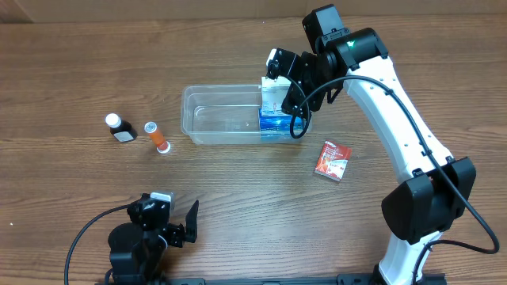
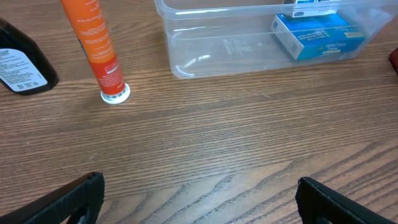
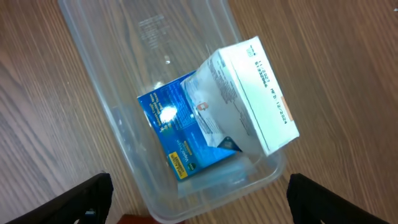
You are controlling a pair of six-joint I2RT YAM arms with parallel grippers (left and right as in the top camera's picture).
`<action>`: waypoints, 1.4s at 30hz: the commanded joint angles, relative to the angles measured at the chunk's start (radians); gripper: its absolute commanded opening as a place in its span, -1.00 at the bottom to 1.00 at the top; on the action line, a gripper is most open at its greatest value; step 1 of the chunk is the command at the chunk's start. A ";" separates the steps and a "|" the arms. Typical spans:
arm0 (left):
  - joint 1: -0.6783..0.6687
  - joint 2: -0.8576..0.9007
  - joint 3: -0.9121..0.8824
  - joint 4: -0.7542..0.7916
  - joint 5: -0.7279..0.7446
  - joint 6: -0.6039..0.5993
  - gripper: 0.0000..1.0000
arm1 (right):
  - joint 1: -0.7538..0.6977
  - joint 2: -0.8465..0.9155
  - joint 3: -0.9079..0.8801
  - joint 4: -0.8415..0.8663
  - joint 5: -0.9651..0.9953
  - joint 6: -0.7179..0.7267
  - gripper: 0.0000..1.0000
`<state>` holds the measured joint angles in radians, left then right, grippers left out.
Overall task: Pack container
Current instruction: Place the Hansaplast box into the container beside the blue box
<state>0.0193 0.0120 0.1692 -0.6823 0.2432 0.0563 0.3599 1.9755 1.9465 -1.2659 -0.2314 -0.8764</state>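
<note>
The clear container [image 1: 214,119] lies mid-table. A blue box [image 1: 277,123] lies in its right end, and a white box [image 1: 273,93] leans tilted on it against the back long wall. My right gripper [image 1: 299,107] hovers over that end, open and empty. In the right wrist view the white box [image 3: 249,93] rests on the blue box [image 3: 180,130] inside the container [image 3: 99,74], above my open jaws [image 3: 199,205]. My left gripper [image 1: 178,226] is open and empty near the front edge, far from the container [image 2: 249,56].
An orange tube [image 1: 157,137] and a black bottle [image 1: 120,128] stand left of the container. They also show in the left wrist view, the tube [image 2: 93,43] and the bottle [image 2: 22,62]. A red box [image 1: 333,160] lies right of the container.
</note>
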 commanded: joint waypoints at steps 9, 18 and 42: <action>-0.007 -0.008 -0.004 0.003 0.001 0.011 1.00 | -0.002 0.069 -0.005 0.238 0.023 0.646 0.29; -0.007 -0.008 -0.004 0.003 0.001 0.011 1.00 | -0.002 0.105 -0.005 0.176 0.030 0.770 0.24; -0.007 -0.008 -0.004 0.003 0.001 0.011 1.00 | 0.002 0.104 -0.004 -0.132 0.008 0.780 0.24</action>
<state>0.0193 0.0120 0.1692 -0.6823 0.2432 0.0563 0.3534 2.0712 1.9488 -1.3987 -0.1970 -0.1040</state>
